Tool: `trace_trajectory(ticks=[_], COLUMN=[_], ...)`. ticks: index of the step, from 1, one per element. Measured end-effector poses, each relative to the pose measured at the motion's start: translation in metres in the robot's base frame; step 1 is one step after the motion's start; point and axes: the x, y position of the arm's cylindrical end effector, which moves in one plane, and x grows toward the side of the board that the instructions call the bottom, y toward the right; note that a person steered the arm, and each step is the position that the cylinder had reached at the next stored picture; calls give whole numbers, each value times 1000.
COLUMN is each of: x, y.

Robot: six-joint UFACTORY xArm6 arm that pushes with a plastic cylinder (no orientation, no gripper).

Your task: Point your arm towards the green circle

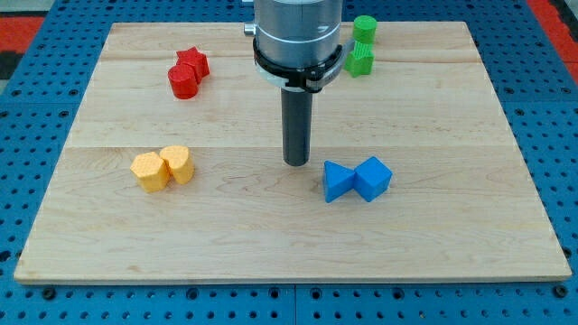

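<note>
pale wooden board (pixel 452 108) lies on a blue pegboard surface (pixel 27 135). the arm carries no gripper, only a dark rod, and my tip (pixel 295 163) rests near the board's middle. taking my tip as the landmark: the green circle (pixel 365 28) sits well up and to the view's right, a green star (pixel 360 60) just below it. two blue blocks (pixel 356 179), touching, lie just right and slightly below. two touching yellow blocks (pixel 163 168) lie well left. two red blocks (pixel 188 72) sit up-left.

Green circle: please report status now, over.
My tip mid-board, left of blue blocks. Green circle at view's top right, untouched. Green star just below it. Star in the path.
</note>
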Motion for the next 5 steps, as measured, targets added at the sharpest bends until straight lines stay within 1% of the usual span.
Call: trace_trajectory(ticks=[1,2,3,4,5], x=[-27,-83,-99,-156,-201], y=[53,131,183,186,190])
